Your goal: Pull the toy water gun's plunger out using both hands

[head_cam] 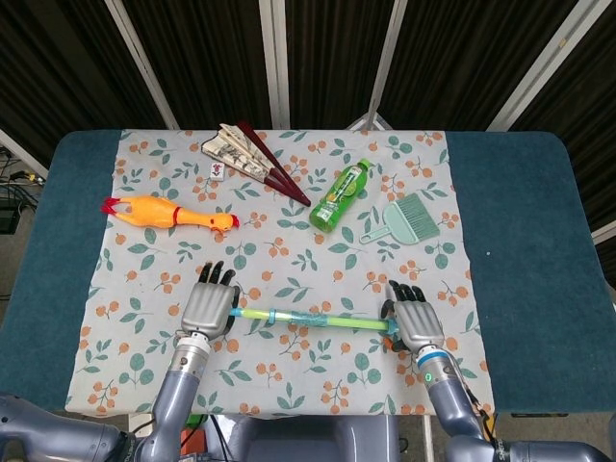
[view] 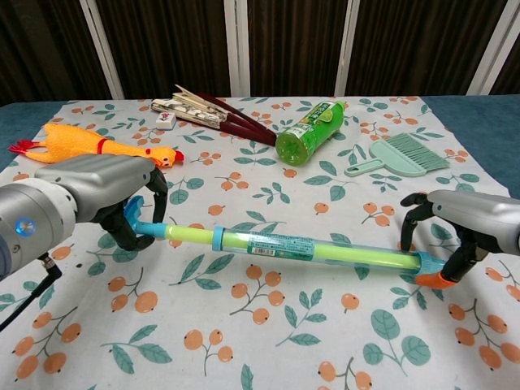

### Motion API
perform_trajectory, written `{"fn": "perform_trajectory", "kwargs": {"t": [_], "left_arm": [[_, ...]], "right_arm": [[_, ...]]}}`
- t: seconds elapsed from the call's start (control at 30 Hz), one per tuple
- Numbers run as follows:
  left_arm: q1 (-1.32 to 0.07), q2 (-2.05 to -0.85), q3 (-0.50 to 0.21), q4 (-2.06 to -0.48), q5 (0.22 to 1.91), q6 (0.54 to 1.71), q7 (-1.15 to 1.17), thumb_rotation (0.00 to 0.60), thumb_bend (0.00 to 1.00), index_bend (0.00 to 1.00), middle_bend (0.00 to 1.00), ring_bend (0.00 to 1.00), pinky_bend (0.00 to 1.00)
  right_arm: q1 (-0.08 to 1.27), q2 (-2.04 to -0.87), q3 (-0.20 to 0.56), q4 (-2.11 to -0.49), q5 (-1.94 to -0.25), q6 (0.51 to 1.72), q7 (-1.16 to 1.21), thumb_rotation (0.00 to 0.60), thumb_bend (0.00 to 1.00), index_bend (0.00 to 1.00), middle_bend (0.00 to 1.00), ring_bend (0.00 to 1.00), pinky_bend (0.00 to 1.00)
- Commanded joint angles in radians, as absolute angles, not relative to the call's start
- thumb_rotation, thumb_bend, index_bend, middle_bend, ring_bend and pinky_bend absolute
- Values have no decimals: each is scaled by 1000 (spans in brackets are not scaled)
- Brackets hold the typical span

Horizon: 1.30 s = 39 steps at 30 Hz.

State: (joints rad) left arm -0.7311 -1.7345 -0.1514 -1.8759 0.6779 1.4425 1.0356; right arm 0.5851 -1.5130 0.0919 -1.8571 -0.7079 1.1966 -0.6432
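Observation:
The toy water gun (head_cam: 313,319) (view: 284,245) lies across the near part of the floral cloth, a clear green tube with a blue collar (view: 218,237). My left hand (head_cam: 208,306) (view: 91,193) grips the blue plunger handle (view: 135,218) at its left end. A short stretch of yellow-green plunger rod (view: 191,234) shows between that hand and the collar. My right hand (head_cam: 415,324) (view: 474,216) curls over the opposite end and holds it by the blue cap and orange nozzle (view: 431,279).
Behind the gun lie a yellow rubber chicken (head_cam: 169,213) (view: 89,144), a folded fan (head_cam: 252,159) (view: 213,110) with a small tile (head_cam: 219,171) beside it, a green bottle (head_cam: 341,195) (view: 309,132) and a teal hand brush (head_cam: 405,219) (view: 400,156). Blue table (head_cam: 520,221) flanks the cloth.

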Motion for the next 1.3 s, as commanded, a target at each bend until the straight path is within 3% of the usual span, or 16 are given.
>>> {"fn": "perform_trajectory", "kwargs": {"t": [0.03, 0.4, 1.3], "left_arm": [[-731, -1735, -150, -1877, 678, 1442, 1035, 600, 477, 590, 156, 0, 62], [-729, -1723, -149, -1879, 677, 1436, 1024, 600, 477, 590, 156, 0, 62], [-695, -1629, -111, -1938, 690, 1418, 974, 600, 477, 598, 157, 0, 61]], "right_arm": [[588, -1520, 93, -1849, -705, 1197, -644, 600, 307, 437, 7, 0, 0], [595, -1531, 102, -1832, -691, 1204, -646, 600, 328, 613, 35, 0, 0], [602, -1428, 139, -1836, -648, 1231, -658, 600, 332, 617, 39, 0, 0]]}}
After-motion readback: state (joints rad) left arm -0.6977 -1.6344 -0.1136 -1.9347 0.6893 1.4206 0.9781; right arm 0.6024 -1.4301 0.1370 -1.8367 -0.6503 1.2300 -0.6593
